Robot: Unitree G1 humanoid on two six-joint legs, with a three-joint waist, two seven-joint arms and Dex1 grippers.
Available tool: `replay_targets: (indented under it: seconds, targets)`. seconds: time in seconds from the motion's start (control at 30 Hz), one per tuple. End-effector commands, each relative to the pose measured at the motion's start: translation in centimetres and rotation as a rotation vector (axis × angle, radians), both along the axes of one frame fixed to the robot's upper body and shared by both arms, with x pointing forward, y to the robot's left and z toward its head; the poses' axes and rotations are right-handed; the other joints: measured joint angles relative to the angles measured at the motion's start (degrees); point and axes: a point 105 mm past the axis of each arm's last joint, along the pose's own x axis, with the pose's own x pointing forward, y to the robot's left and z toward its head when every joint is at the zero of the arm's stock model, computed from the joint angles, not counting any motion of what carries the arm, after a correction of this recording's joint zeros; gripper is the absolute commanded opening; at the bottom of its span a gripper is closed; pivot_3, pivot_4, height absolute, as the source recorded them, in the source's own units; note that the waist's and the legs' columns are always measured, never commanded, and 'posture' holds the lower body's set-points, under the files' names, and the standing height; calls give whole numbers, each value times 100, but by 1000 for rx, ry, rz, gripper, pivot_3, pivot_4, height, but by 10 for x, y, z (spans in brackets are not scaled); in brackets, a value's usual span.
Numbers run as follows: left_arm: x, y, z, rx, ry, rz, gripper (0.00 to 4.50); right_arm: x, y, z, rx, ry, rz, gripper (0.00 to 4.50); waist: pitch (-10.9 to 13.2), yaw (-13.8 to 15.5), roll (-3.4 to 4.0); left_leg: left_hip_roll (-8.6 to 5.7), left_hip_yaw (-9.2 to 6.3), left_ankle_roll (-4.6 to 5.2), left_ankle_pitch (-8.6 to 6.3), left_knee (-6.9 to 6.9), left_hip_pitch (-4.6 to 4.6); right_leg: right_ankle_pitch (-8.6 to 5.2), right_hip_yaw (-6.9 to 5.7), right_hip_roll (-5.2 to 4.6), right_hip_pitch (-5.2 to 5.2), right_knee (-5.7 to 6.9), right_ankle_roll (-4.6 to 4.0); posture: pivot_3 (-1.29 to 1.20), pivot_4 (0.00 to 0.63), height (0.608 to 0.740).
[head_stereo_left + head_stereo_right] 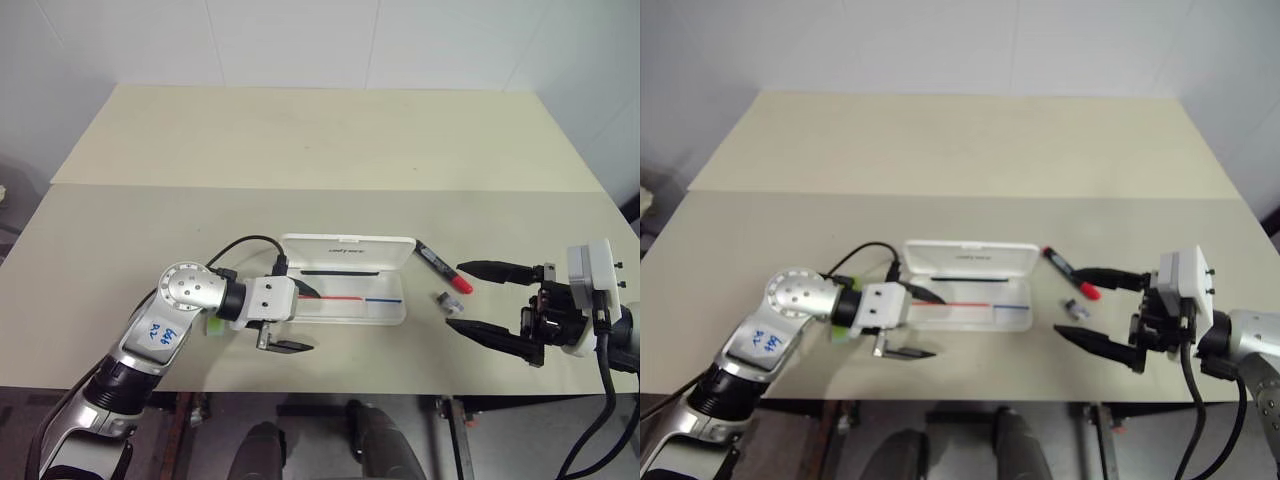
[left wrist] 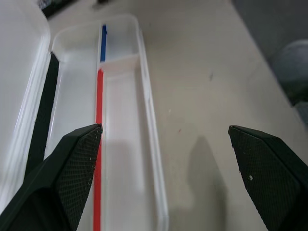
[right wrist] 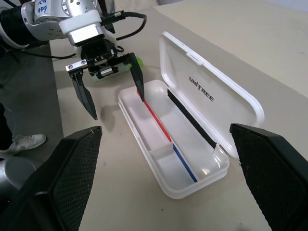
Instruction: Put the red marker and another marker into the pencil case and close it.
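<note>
The white pencil case lies open near the table's front edge, its lid tilted back. Red and blue stripes run along its tray, which holds no marker. The red marker rests on the table just right of the case, red cap toward me. A lime-green sliver of the other marker shows on the table behind my left wrist, mostly hidden. My left gripper is open at the case's left end, one finger over the tray, one outside. My right gripper is open and empty, right of the red marker.
A tiny grey piece lies on the table between the right gripper's fingertips. A black cable loops from the left wrist. A seam crosses the table behind the case, and the front edge runs close below both grippers.
</note>
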Motion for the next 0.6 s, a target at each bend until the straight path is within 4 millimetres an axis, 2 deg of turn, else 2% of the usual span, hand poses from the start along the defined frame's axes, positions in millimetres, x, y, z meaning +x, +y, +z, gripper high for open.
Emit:
replay_targets:
  seconds: [0.03,0.13,0.23,0.37,0.47,0.6]
  targets:
    - [-7,-4,25,-67,-36,-13,4469,1,1,5,-18,-27,17,4500,0,0,0,0,0,0,0,0,0,0,0,0,0,0,0,0,150,740]
    - [-14,-7,41,-118,-25,-13,4469,4,0,4,-25,-20,16,4500,0,-2,0,0,0,0,0,0,0,0,0,0,0,0,0,0,150,740]
    - [-18,-13,67,-264,-3,-6,4469,9,-3,-2,-45,-7,-14,4500,0,-1,0,0,0,0,0,0,0,0,0,0,0,0,1,0,150,740]
    - [-11,-16,98,-430,-2,52,4469,25,-14,-17,-84,8,-114,4500,0,-1,0,-2,0,0,0,8,0,2,1,0,1,0,6,0,150,740]
    - [-7,-17,105,-481,3,65,4469,38,-16,-24,-92,-5,-168,4500,0,-4,0,-3,0,1,1,7,5,2,1,0,7,0,5,0,150,740]
    - [2,-17,107,-485,-7,60,4469,59,-15,-22,-67,-70,-226,4500,1,-44,2,-2,8,0,1,5,8,3,6,1,5,2,4,0,150,740]
